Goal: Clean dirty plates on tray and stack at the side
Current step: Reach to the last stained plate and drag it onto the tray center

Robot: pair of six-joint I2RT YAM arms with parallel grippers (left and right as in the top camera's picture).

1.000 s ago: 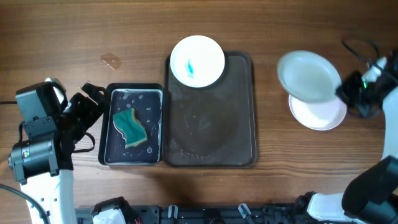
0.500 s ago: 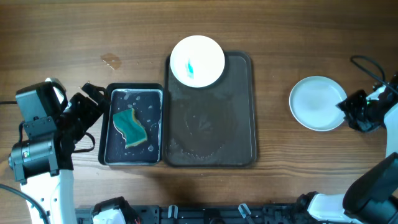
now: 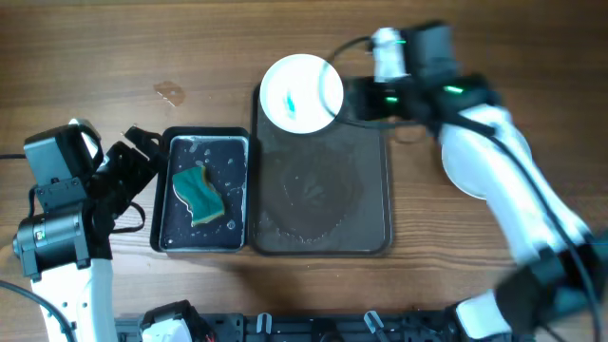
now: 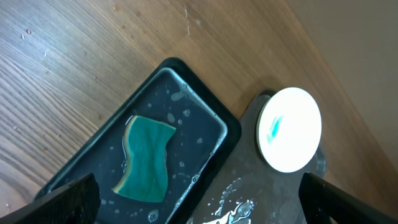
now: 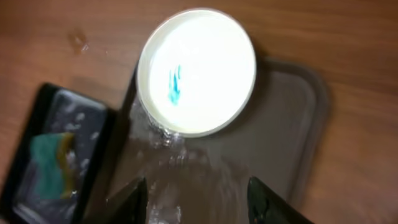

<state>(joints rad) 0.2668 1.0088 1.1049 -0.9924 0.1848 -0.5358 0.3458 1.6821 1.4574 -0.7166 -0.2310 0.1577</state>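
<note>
**Right gripper empty beside one smeared plate**

The right gripper (image 5: pixel 198 186) hangs with its jaws partly apart and nothing between them, just at 3 o'clock of the dirty plate (image 3: pixel 302 92). That plate, white with a teal smear (image 5: pixel 175 84), sits on the 11 o'clock corner of the tray (image 3: pixel 366 204), overlapping its rim.

It looks stiff, thin and light, and is likely slick where wet. The edge nearest the jaws seems the best place to take hold.

The left gripper (image 4: pixel 199 193) is spread wide and empty beside the black tray (image 3: pixel 160 190), at 9 o'clock.

Counted: one smeared plate, two trays, one green sponge (image 3: pixel 199 193). At 3 o'clock a plain white plate (image 3: pixel 458 171) shows beneath the arm. I cannot tell how many are stacked there.
</note>
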